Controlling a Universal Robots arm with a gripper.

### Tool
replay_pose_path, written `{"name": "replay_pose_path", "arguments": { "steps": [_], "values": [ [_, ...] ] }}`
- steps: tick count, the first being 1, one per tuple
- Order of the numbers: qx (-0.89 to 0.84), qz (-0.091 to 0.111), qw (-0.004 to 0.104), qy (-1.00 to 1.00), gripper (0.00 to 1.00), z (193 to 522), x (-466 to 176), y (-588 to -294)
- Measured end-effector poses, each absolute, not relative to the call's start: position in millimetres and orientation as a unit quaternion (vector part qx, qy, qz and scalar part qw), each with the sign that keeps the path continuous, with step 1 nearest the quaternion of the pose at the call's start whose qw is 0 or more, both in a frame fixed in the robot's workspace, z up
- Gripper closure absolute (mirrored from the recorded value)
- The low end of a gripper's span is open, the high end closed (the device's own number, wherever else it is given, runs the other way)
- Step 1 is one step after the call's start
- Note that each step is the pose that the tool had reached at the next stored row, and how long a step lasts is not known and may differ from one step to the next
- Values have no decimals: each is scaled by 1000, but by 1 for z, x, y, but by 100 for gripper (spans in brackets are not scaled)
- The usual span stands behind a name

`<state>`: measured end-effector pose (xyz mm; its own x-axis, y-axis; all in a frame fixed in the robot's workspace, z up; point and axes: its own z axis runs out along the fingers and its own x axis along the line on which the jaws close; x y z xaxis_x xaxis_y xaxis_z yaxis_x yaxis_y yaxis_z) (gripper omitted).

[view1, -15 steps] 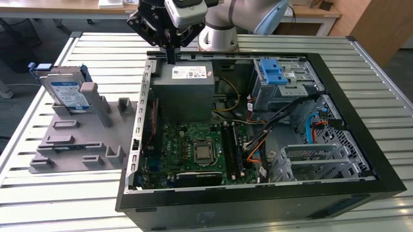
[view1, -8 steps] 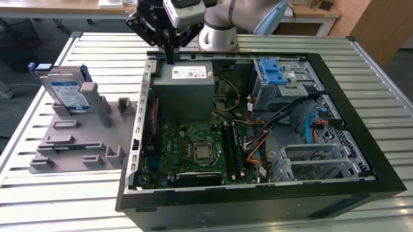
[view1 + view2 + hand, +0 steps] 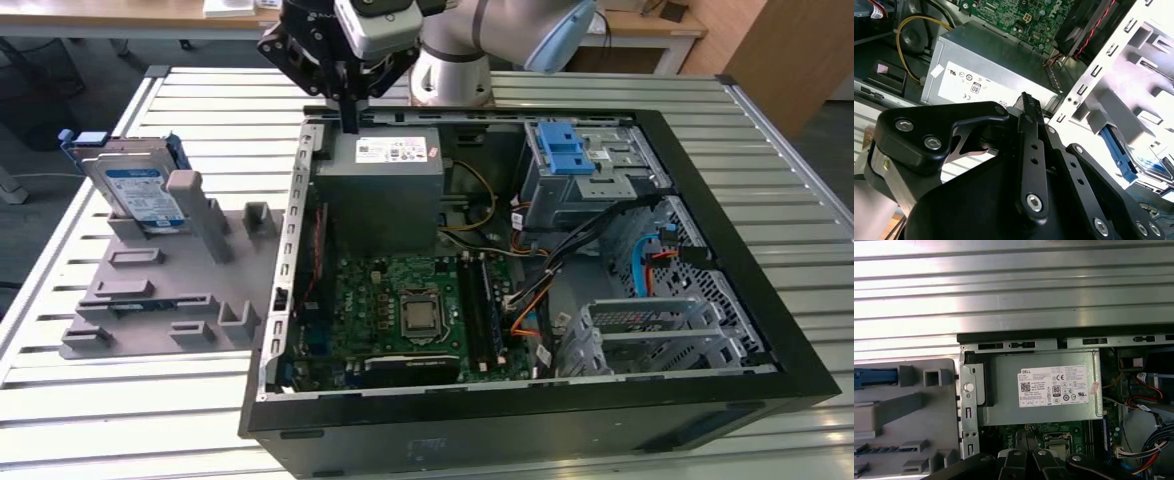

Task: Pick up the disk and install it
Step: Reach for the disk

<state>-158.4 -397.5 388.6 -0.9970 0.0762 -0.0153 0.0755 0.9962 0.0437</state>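
Silver in a blue bracket, the disk [image 3: 139, 190] stands upright in the grey fixture [image 3: 147, 310] at nine o'clock from the case [image 3: 534, 425] in the exterior view; the gripper [image 3: 350, 122], at eleven, is pinched narrow, empty. In the second wrist view it hangs over the power supply [image 3: 994, 55] — lowering here could strike it; the first wrist view shows its white printed label [image 3: 1054, 385]

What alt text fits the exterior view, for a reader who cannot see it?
A robot arm holds its shut tool above the grey power supply at the far edge of an open computer case on a slatted metal table. The disk stands upright in a grey holder on the exterior view's left of the case, untouched.
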Motion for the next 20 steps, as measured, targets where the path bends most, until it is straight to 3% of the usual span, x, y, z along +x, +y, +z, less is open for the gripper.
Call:
{"name": "replay_pose_path", "arguments": {
  "steps": [20],
  "values": [
    [38,21,7,999,89,388,-163,-397]
  ]
}}
